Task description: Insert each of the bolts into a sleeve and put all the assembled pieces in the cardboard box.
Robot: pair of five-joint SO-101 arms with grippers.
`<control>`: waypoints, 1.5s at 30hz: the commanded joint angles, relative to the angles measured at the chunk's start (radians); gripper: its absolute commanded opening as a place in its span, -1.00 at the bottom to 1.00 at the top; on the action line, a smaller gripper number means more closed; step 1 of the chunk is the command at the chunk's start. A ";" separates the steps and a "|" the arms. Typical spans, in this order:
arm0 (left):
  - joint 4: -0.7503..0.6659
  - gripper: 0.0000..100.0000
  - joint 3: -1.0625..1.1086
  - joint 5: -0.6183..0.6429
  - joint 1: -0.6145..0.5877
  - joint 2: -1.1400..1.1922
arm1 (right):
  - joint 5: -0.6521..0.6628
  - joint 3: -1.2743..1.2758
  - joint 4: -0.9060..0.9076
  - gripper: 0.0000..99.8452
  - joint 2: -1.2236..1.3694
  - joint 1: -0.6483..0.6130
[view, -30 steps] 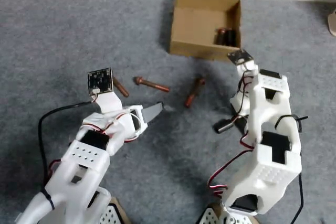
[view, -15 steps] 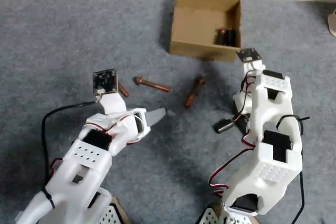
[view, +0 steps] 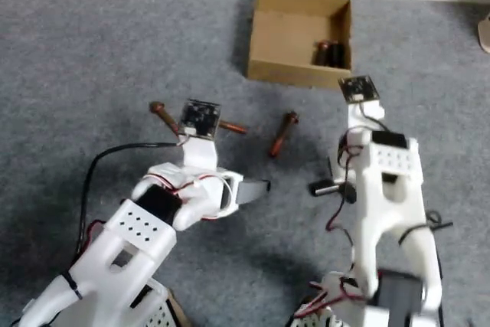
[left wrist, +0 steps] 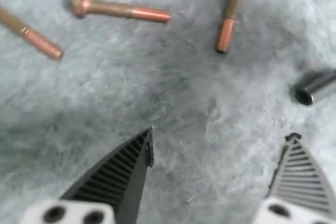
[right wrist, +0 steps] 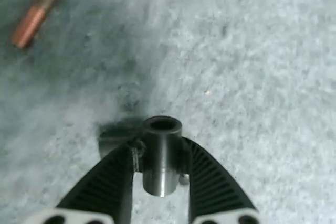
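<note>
Three copper bolts lie on the grey carpet: one at the left [view: 163, 116] [left wrist: 31, 35], one in the middle [view: 232, 127] [left wrist: 121, 10] partly behind my left wrist camera, one to the right [view: 282, 134] [left wrist: 231, 11] [right wrist: 39, 11]. My right gripper [view: 337, 187] [right wrist: 161, 150] is shut on a dark sleeve [view: 325, 187] [right wrist: 161, 129] [left wrist: 315, 87], held just above the carpet. My left gripper [view: 256, 189] [left wrist: 218, 145] is open over bare carpet, nearer me than the bolts and left of the sleeve. The cardboard box [view: 268, 32] stands at the back with assembled pieces [view: 329, 53] in its right corner.
Grey carpet covers the whole work surface. A pale wall edge runs along the back behind the box. Open carpet lies to the far left and between the two arms.
My left arm has swung right toward the middle, uncovering the leftmost bolt and covering part of the middle one. My right arm has shifted while the held sleeve stays about where it was.
</note>
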 commanded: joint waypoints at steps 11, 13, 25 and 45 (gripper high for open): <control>0.086 -0.29 -0.157 -0.015 0.022 -0.002 | -0.143 0.200 -0.007 -0.99 -0.377 -0.005; 0.127 -0.29 -0.179 -0.020 0.022 0.001 | -0.163 0.226 -0.010 -0.99 -0.418 -0.005; 0.170 -0.49 -0.483 -0.127 0.019 0.403 | -0.250 0.458 -0.154 -0.99 -0.645 0.036; 0.264 -0.50 -1.087 -0.305 0.028 0.970 | -0.247 0.656 -0.351 -0.99 -0.725 0.068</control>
